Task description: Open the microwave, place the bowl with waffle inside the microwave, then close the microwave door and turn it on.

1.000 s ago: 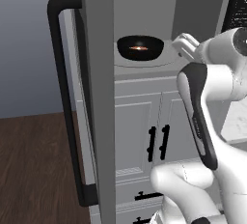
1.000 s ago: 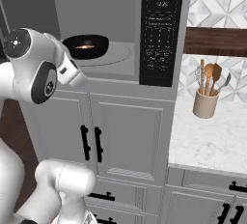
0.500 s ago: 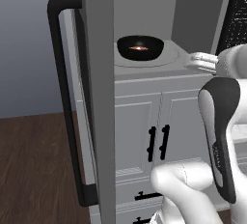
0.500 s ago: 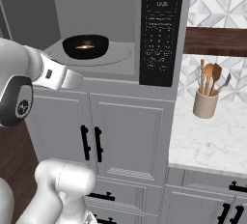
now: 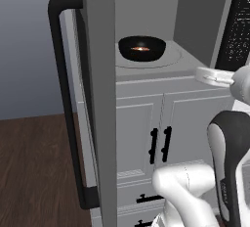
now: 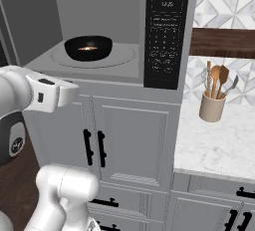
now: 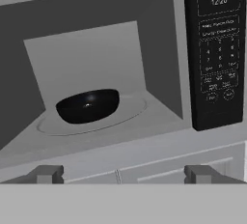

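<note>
- Withdrawing item: your arm is pulling back out of the microwave point(image 6: 99, 31) cavity and swinging low; a second ago its hand was up beside the bowl, now it is sitting below the cavity's front lip.
- Claw point(image 7: 123, 174): standing wide, holding nothing, fingertips point(image 7: 47, 174) well apart and facing the cavity from outside.
- Bowl with waffle point(image 5: 141, 48): resting on the round turntable point(image 6: 124, 56), inside the microwave, apart from the claw.
- Microwave door point(image 5: 100, 103): standing fully open, black bar handle point(image 5: 66, 103) outward.
- Status: placement is looking done; you are now facing the door-closing step, then the button panel point(image 6: 167, 31).
</note>
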